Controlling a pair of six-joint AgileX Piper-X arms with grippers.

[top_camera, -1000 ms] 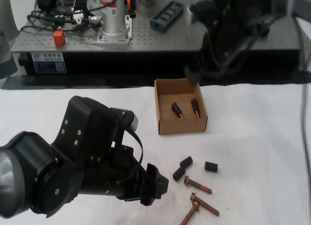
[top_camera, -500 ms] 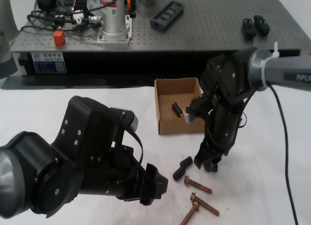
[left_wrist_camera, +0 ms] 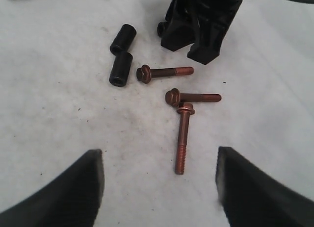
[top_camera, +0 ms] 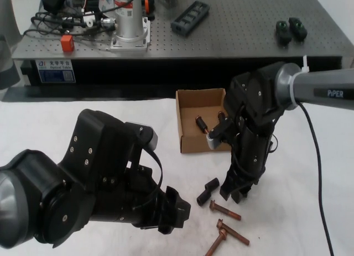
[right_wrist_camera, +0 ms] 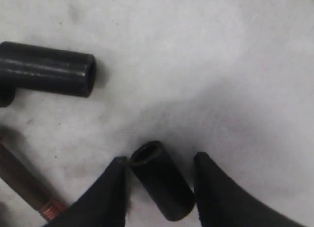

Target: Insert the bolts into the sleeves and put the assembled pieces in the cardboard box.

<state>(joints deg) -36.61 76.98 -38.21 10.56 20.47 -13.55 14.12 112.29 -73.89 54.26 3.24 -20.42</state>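
Right wrist view: black sleeve [right_wrist_camera: 162, 180] lying on white worktop [right_wrist_camera: 221, 65], straddled narrowly by right gripper [right_wrist_camera: 161, 158]. Just beside, two more sleeves [left_wrist_camera: 123, 38] and three copper bolts [left_wrist_camera: 193, 97]. Above these, left gripper [left_wrist_camera: 158, 152] spread wide. Farther back, cardboard box [top_camera: 207, 142] holding two assembled pieces [top_camera: 200, 123].

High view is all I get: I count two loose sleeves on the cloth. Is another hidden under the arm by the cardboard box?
Observer: Yes. The right wrist view shows a sleeve lying on the cloth between the open fingers of the right hand.
Operator: Is anything inside it?
Observer: No. The end facing that camera is an empty hole, with no bolt in it.
Operator: And the left hand?
Observer: The left wrist view shows the left hand open, with the three bolts on the cloth ahead of it.
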